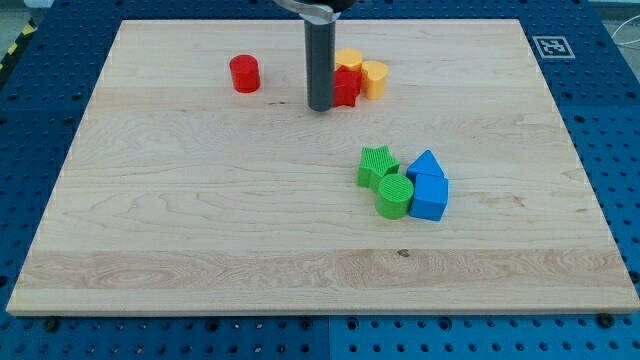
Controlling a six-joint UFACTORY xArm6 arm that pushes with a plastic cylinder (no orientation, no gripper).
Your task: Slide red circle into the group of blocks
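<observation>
Two red blocks, two yellow, two green, two blue.

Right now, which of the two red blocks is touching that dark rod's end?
The red block wedged against the yellow blocks sits right beside my tip. The red circle stands alone, toward the view's left.

Wooden board on blue pegboard. Rod tip on the board. Red cylinder to its left, apart. Red block touching tip's right, with yellow blocks beyond. Below-right, well apart: green star, green cylinder, two blue blocks, clustered.
</observation>
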